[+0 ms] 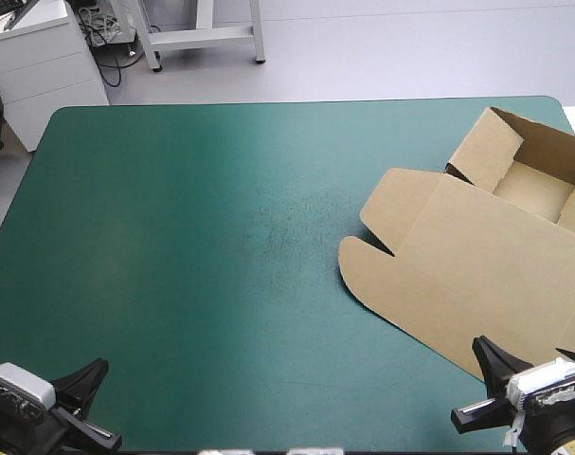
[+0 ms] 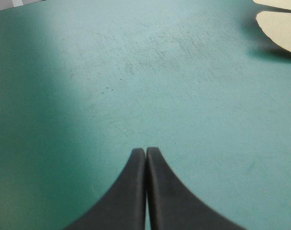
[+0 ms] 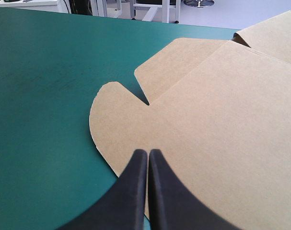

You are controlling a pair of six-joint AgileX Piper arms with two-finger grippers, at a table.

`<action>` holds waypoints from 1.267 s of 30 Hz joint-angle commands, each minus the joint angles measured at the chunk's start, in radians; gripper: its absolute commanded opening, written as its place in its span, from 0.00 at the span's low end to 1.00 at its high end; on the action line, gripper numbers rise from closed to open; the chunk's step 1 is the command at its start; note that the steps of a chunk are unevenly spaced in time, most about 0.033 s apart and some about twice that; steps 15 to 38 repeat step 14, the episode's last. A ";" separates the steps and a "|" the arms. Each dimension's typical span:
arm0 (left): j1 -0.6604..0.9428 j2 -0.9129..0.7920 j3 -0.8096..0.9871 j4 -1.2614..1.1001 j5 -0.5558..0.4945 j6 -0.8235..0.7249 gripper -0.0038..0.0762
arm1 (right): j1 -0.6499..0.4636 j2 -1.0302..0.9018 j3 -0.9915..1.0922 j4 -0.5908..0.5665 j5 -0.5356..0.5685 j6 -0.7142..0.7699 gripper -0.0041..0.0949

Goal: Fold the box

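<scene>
The brown box [image 1: 486,246] lies on the right side of the teal-green cover. At its far end the walls are raised into an open tray [image 1: 529,180]. The lid [image 3: 207,115] lies flat toward me, with rounded flaps [image 3: 111,110] at its left edge. My right gripper [image 3: 148,153] is shut and empty, its tip above the lid's near left edge; it also shows in the high view [image 1: 478,346]. Over bare cover near the front left corner, my left gripper [image 2: 145,152] is shut and empty [image 1: 99,365]. A box flap [image 2: 279,26] shows far ahead of it to the right.
The box lies close to the table's right edge and far right corner. The teal-green cover [image 1: 192,246] shows faint scuff marks at its middle. A white cabinet [image 1: 41,71] stands beyond the far left corner.
</scene>
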 commanded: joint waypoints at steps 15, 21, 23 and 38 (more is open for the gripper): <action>-0.002 0.017 -0.022 -0.021 -0.068 -0.018 0.01 | 0.002 -0.035 -0.026 0.022 -0.061 -0.005 0.03; -0.002 0.017 -0.022 -0.021 -0.068 -0.018 0.01 | 0.002 -0.035 -0.026 0.022 -0.061 -0.005 0.03; -0.002 0.017 -0.022 -0.021 -0.068 -0.018 0.01 | 0.002 -0.035 -0.026 0.022 -0.061 -0.005 0.03; -0.002 0.017 -0.022 -0.021 -0.068 -0.018 0.01 | 0.002 -0.035 -0.026 0.022 -0.061 -0.005 0.03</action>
